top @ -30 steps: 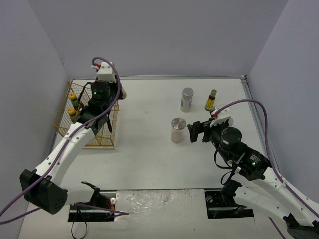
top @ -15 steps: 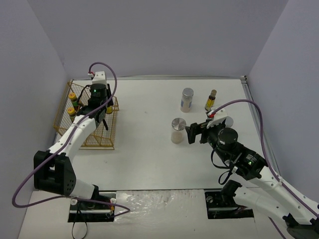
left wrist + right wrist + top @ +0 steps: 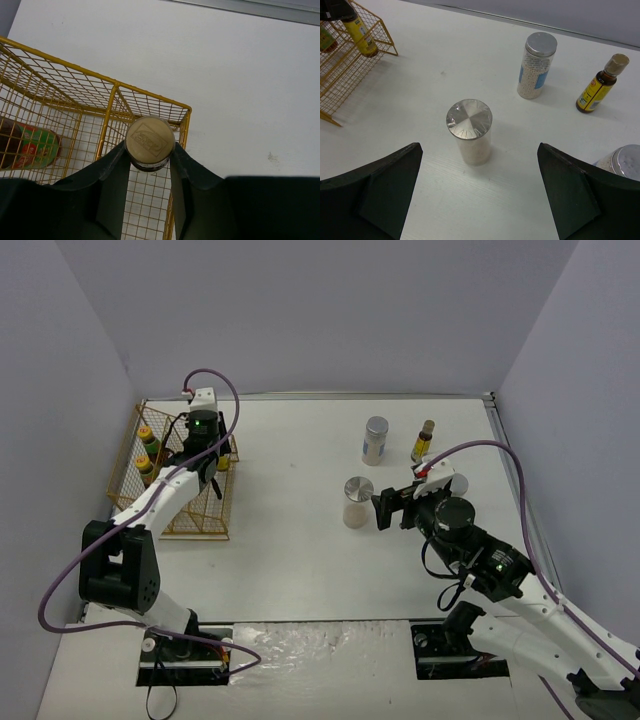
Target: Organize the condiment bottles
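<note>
Clamping a slim dark bottle [image 3: 150, 141] upright over the gold rack [image 3: 113, 105] near the worktop's far-left corner, the left pincer [image 3: 149, 152] seems set to lower it; the right pincer [image 3: 478, 152] gapes, empty, facing a jar [image 3: 469, 122].

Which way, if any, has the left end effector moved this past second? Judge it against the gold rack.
Yes. Shut on the slim dark bottle, the left end effector moved mainly down, towards the gold wire rack's far right corner.
</note>
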`<state>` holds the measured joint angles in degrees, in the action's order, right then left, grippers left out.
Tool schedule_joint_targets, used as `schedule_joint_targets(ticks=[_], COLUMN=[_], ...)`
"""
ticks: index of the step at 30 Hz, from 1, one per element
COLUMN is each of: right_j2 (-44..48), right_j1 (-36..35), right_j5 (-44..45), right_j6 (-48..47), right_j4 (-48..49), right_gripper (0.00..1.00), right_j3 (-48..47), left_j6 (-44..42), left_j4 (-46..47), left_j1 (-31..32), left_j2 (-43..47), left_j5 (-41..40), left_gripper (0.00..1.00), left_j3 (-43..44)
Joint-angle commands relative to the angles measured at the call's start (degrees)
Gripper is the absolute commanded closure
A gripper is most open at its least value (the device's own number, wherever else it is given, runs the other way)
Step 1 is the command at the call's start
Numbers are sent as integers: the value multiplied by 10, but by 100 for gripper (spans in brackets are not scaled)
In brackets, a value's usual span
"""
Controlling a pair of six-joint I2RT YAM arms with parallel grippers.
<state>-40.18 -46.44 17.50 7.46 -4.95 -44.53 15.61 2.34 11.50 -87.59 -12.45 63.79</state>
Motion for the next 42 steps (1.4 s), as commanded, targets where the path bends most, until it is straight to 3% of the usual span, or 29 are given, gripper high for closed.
schedule_joint_targets(ticks=[1,13,18,21,23,28,32,42], right_j2=[-8,-41,-70,-113,-136,-227,-304,-495], right_j1=[4,3,7,32,82,203,276,378], right_j5=[3,16,65,99,71,31,1,-75], right_j6=[-1,1,8,23,36,64,76,47], right_j4=[44,43,44,44,44,53,64,157], right_gripper=[4,3,5,6,6,7,7,13], right_j3=[-6,-26,-50,-83,-101,-166,-211,-271], left_j6=[13,23,24,33,38,39,36,-51], left_j4=[90,47,5,-55,-100,-215,-275,-288], left_j1=[-10,-10,-9,-8,-8,-7,-7,-7], left_j2=[12,15,37,57,75,129,185,345], left_j5=[-1,7,21,37,45,67,86,153], left_gripper=[90,47,22,10,4,3,3,3], left_j3=[11,28,49,76,98,146,138,-17])
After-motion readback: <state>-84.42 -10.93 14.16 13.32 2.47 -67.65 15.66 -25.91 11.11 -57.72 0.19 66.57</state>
